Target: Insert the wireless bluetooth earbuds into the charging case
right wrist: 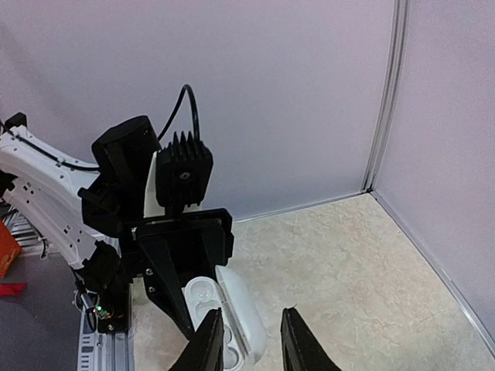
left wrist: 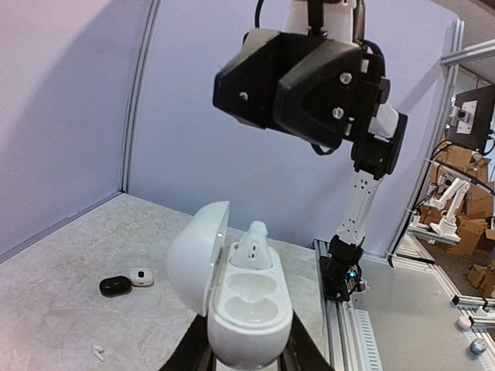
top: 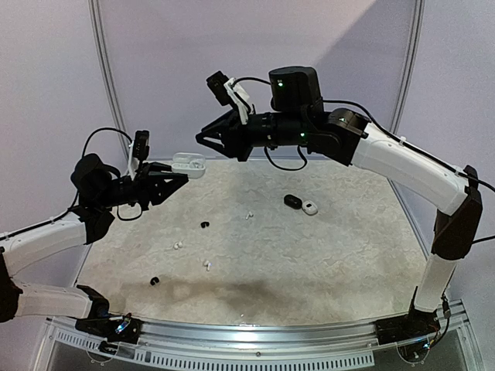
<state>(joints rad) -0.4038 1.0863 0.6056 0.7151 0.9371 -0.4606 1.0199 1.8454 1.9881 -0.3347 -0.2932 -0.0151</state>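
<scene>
I hold the charging case (left wrist: 247,317) above the desk (top: 348,232).
My left fingers (top: 172,179) clamp it, one white earbud (left wrist: 251,247) seated; right fingers (top: 210,138) parted, empty.

Claw (left wrist: 247,357) clamped on the white charging case (left wrist: 247,313) at its base, lid (left wrist: 197,259) swung open to the back. One white earbud (left wrist: 253,249) sits in the case's far socket. Right claw (left wrist: 285,94) hangs above the case, apart. Right of the case on the tabletop (left wrist: 54,317): black case (left wrist: 115,286) just beside a small white case (left wrist: 141,277), and a loose white earbud (left wrist: 98,352) nearer.
</scene>
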